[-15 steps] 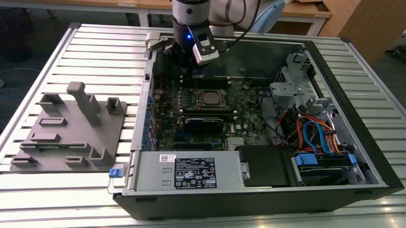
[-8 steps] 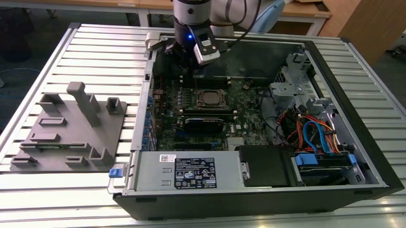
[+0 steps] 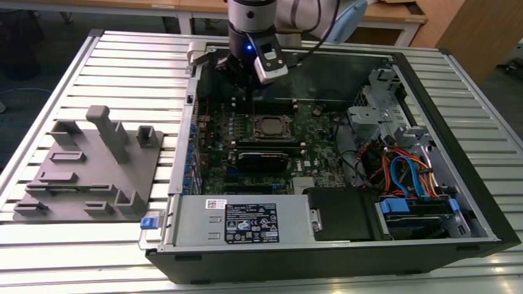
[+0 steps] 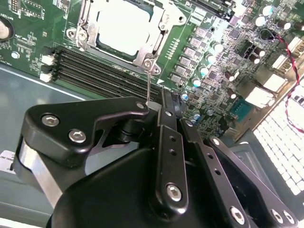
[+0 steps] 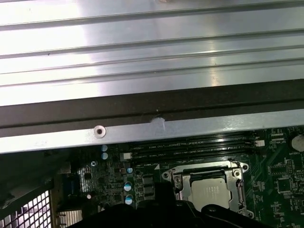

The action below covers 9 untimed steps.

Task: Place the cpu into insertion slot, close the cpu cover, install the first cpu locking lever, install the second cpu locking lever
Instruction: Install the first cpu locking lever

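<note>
The cpu lies flat in the insertion slot on the green board, its grey top bright. The cpu cover is down around it as a silvery frame. From the frame's corner a thin wire locking lever rises straight to my gripper, which is shut on the lever's upper end. In the exterior view my gripper hangs inside the open computer case just behind the socket. The first wrist view shows the cpu framed by the cover.
Long black memory slots run beside the socket. The case wall stands close behind it. A grey power-supply box and cables fill the case's front and right. A grey fixture block sits on the slatted table.
</note>
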Available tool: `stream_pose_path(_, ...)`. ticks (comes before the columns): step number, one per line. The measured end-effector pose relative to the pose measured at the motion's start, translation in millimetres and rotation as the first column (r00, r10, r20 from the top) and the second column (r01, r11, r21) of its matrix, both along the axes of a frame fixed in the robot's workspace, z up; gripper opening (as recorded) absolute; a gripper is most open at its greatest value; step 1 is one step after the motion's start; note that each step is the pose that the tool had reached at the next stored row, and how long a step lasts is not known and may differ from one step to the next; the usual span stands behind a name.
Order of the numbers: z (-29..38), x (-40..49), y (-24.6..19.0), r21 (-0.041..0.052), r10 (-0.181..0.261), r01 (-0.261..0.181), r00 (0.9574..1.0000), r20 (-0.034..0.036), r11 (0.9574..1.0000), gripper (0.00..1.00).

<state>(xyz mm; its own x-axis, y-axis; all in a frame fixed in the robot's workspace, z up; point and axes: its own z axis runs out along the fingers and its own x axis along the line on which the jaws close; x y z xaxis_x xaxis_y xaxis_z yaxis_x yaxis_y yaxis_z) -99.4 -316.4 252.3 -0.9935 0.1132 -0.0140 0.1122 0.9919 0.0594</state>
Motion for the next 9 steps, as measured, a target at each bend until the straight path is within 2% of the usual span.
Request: stream_pose_path(9,0.0,5.5,0.0,-0.0001,0.000,0.000,1.0000,0.0000,1.0000,0.10)
